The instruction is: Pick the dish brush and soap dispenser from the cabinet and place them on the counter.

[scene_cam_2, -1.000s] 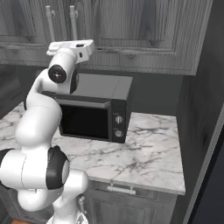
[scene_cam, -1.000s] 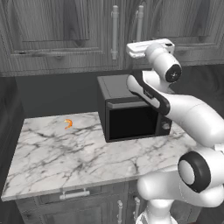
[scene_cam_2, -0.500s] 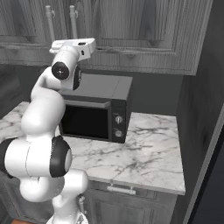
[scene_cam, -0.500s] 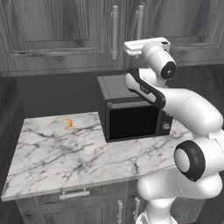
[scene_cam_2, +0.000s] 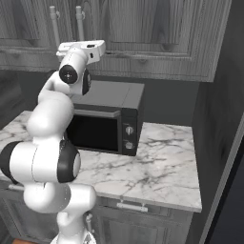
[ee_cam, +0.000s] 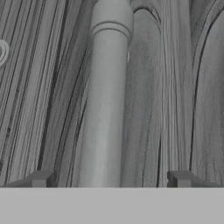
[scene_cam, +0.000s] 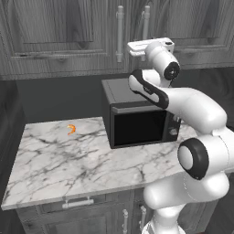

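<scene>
The cabinet (scene_cam: 68,36) above the counter (scene_cam: 68,155) has its dark wood-grain doors shut, so the dish brush and soap dispenser are hidden. My gripper (scene_cam: 145,49) is raised to the lower end of the right-hand silver bar handle (scene_cam: 146,18) of the middle pair. In the hand view that handle (ee_cam: 107,100) runs up between my fingertips (ee_cam: 37,178), and the gripper (ee_cam: 109,177) is open around it without touching. In the right base view the gripper (scene_cam_2: 82,50) sits just under the same handle (scene_cam_2: 79,21).
A black microwave (scene_cam: 137,123) stands on the marble counter below my arm. A small orange curled item (scene_cam: 71,130) lies to its left. A second bar handle (scene_cam: 119,32) hangs beside the first. A tall dark panel (scene_cam_2: 224,95) closes off the right side.
The hand has crept a little forward and left toward the cabinet door. Its fingers stay open.
</scene>
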